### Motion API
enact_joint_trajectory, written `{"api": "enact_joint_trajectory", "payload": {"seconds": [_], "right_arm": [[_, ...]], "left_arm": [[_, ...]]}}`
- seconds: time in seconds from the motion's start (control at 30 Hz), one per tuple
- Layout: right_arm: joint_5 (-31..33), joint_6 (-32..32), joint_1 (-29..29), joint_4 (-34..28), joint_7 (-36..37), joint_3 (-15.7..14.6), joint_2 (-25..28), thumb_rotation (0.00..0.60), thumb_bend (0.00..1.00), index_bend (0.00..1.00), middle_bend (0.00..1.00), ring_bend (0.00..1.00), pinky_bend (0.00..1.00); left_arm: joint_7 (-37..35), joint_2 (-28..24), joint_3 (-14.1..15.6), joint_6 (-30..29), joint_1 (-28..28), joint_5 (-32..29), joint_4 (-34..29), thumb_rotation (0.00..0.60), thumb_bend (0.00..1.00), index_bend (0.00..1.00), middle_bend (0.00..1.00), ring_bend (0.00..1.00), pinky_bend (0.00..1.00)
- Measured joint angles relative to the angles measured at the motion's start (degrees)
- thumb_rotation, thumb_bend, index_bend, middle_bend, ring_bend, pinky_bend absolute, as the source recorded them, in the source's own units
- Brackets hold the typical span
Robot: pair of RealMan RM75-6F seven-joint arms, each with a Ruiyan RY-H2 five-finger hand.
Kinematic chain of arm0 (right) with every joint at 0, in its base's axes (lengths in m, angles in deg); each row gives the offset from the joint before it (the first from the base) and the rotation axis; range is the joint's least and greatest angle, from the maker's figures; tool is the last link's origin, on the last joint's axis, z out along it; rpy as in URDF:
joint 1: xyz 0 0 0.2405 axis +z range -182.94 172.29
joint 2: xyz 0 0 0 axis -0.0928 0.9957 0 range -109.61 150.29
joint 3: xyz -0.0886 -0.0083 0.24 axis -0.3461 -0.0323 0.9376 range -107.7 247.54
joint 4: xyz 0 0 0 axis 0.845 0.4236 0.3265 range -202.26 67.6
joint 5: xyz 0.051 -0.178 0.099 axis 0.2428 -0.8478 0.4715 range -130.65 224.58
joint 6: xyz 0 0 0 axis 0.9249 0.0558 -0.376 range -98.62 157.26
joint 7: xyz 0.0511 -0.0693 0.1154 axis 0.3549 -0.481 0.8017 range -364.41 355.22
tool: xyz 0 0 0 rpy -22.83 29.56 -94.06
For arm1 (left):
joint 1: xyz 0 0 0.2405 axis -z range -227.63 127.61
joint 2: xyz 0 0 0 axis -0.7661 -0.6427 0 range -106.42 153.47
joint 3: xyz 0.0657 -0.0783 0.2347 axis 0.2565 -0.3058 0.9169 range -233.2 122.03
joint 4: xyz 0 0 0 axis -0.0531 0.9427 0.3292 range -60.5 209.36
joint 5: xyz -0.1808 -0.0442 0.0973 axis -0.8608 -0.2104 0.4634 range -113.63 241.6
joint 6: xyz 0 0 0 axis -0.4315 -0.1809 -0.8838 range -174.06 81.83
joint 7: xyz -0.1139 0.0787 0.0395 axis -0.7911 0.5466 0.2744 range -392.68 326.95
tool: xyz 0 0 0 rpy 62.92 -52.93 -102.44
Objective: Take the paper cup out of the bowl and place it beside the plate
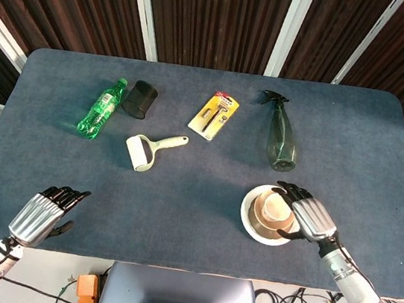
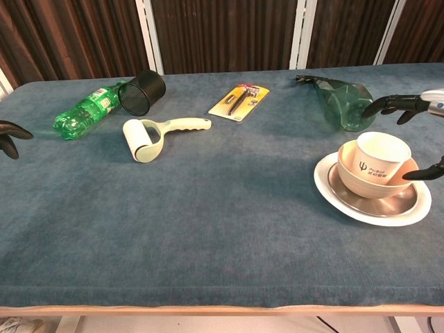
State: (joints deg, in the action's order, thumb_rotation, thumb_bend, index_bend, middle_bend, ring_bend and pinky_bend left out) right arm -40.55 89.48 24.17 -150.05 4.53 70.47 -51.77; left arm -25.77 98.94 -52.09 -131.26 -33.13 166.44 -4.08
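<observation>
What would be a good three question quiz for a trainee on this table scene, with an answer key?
1. True or false: the paper cup stands upright inside the bowl.
2. Which item lies nearest the green soda bottle?
A. spray bottle
B. black mesh pen cup
C. razor pack
3. Fill in: the bowl sits on a white ____.

Key
1. True. The right robot hand is open beside the cup and holds nothing.
2. B. It lies on its side by the bottle's cap end.
3. Plate.
</observation>
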Motion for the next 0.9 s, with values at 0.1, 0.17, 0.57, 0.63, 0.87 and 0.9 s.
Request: {"api": "enact_joint_trajectory", "payload": {"seconds": [0.1,0.17,0.57,0.63,0.87,0.9], "right_arm": [[0.53,-0.72,0.13,0.4,-0.42,0.09,-0.43,0.6,0.09,0.18,0.1,0.12,0.24],[0.98,-1.25,0.28,0.67,-0.84,0.18,-0.74,0.6,0.09,0.18,0.1,0.12,0.25],[2.06,-1.09,0.35,2.06,-2.03,1.03,-2.18,0.6,0.09,0.22,0.15,0.17,0.3],[2.16,-1.1,0.38,2.39,-2.2,1.11,-2.52,0.6,0.09,0.24,0.17,0.19,0.32],[2.57,-1.36,0.52,3.67,-3.08,1.3,-3.73,0.6,0.09,0.34,0.26,0.32,0.43],[2.63,-1.36,0.51,3.77,-3.3,1.31,-3.81,0.6,0.09,0.36,0.27,0.34,0.45]], "left_arm": [[0.23,-0.69,-0.13,-2.32,-1.5,-0.49,-0.01,0.6,0.22,0.24,0.38,0.33,0.48],[0.8,-1.31,-0.35,-4.08,-2.93,-1.34,-0.32,0.6,0.22,0.23,0.37,0.33,0.48],[2.73,-8.76,-1.94,-7.06,-10.51,-12.75,-8.65,0.6,0.22,0.15,0.27,0.25,0.42],[1.31,-9.74,-2.42,-7.24,-11.28,-14.3,-9.33,0.6,0.22,0.15,0.27,0.25,0.42],[-2.64,-11.72,-4.34,-6.87,-12.75,-17.75,-10.55,0.6,0.22,0.15,0.27,0.25,0.43],[-2.67,-11.83,-4.37,-6.52,-12.74,-17.84,-10.64,0.6,0.22,0.15,0.27,0.25,0.43]]}}
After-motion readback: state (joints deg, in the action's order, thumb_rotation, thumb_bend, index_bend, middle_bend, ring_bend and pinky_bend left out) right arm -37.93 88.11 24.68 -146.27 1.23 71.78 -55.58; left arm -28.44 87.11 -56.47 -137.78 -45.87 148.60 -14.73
